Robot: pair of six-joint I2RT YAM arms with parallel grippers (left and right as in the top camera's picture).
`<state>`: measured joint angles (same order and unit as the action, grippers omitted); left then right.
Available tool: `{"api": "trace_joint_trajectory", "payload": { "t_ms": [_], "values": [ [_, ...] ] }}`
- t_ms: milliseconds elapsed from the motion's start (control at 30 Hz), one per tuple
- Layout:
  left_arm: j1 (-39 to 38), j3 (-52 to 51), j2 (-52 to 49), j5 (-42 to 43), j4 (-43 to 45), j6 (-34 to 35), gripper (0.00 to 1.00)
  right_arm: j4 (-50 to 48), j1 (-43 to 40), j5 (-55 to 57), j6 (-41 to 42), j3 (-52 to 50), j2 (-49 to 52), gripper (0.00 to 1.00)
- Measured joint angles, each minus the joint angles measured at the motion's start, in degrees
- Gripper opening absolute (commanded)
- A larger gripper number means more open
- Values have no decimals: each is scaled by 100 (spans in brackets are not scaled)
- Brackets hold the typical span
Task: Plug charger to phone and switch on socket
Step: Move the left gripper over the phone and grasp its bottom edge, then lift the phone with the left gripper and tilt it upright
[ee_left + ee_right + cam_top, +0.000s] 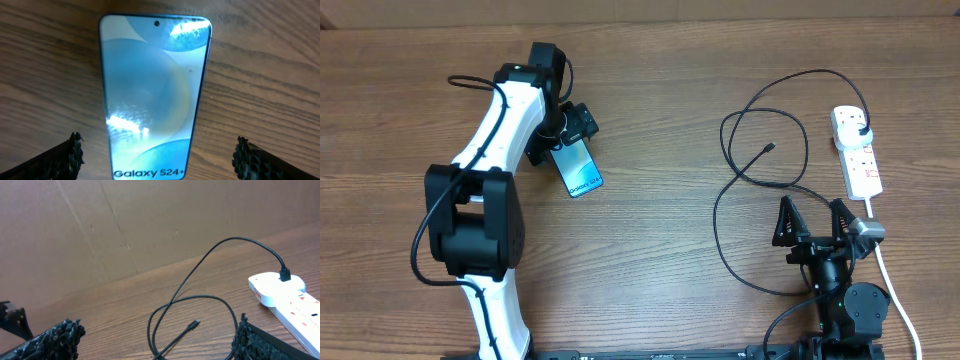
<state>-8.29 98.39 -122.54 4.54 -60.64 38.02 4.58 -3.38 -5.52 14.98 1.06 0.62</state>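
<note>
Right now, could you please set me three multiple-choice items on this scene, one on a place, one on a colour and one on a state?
1. Where is the charger's connector tip relative to the phone?
A) plugged into it
B) lying on the table, apart from it
C) resting on its screen

2. What colour is the body of the socket?
A) black
B) green
C) white

3. How does the left end effector stand?
A) open, a finger on each side of the phone
B) shut on the phone
C) shut, holding nothing

Answers:
1 B: the tip lies on the table well away from the phone.
2 C: the strip is white with red markings.
3 A: the left wrist view shows both fingers spread wide, clear of the phone's edges.
</note>
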Motion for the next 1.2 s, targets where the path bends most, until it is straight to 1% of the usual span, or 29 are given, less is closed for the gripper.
{"api": "trace_joint_trajectory", "payload": {
  "t_ms": [233,667,1000,1033,1067,1133,1200],
  "values": [
    [0,2,-422,35,-9,0,100,0,-2,0,0,0,0,100],
    [0,2,-442,28,46,0,100,0,0,-2,0,0,2,100],
    [0,109,-688,-37,-72,-33,100,-2,-2,-2,-2,0,0,100],
    [0,116,-693,-37,-79,-33,99,0,-2,-2,-2,0,0,100],
    [0,118,-693,-37,-83,-39,96,0,-2,-2,-4,0,0,100],
    [0,120,-699,-61,-96,-48,87,2,-2,-2,-4,-2,0,100],
    [0,120,-702,-68,-101,-63,86,2,-2,-2,-2,-2,0,100]
  ]
}}
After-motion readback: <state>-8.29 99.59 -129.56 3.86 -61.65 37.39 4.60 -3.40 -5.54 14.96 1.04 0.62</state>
